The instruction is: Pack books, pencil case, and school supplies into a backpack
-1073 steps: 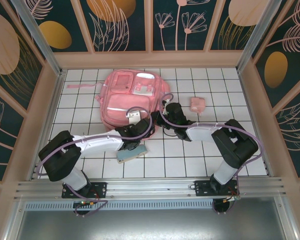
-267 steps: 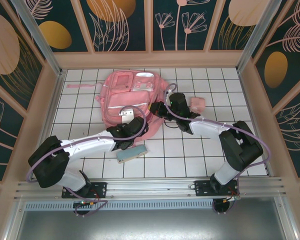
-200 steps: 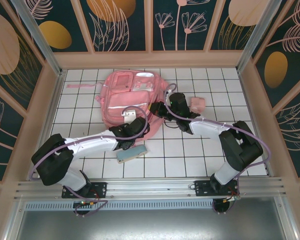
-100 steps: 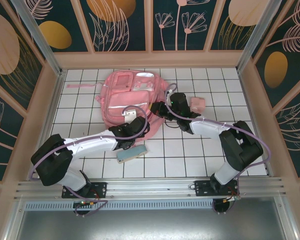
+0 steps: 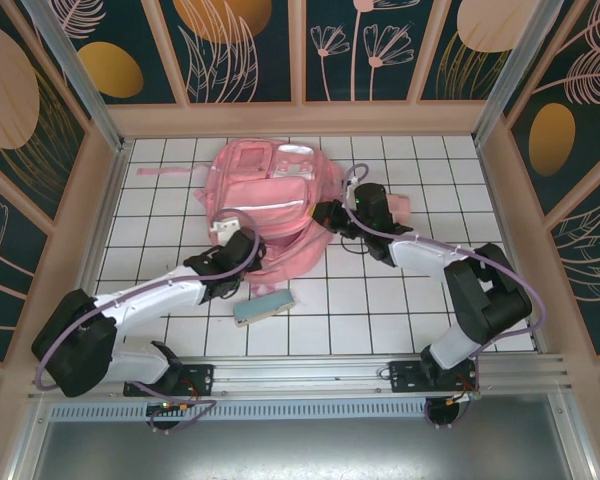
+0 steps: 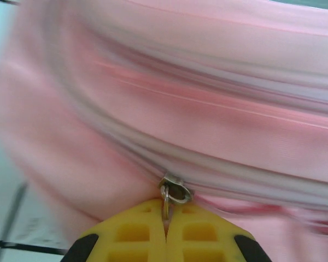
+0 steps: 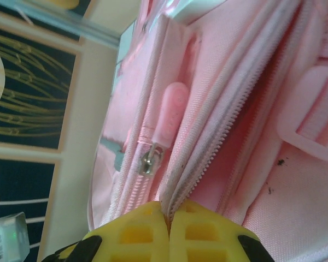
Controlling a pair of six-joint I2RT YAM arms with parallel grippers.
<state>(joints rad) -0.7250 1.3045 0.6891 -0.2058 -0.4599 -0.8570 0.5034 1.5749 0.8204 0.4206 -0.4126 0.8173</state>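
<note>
left gripper (image 6: 165, 218) pinched shut on the zipper pull (image 6: 174, 192) at its tips, backpack (image 6: 208, 109) dead ahead, zip seam (image 6: 262, 188) running crosswise; right gripper (image 7: 168, 218) clamped on backpack fabric, bracing.

Both arms reaching forward, left gripper (image 6: 165, 210) closed tight, right gripper (image 7: 168, 210) closed tight.

Bright, even overhead light, soft shadows; the backpack (image 6: 208, 109) smears with blur at left wrist, crisp at right.
</note>
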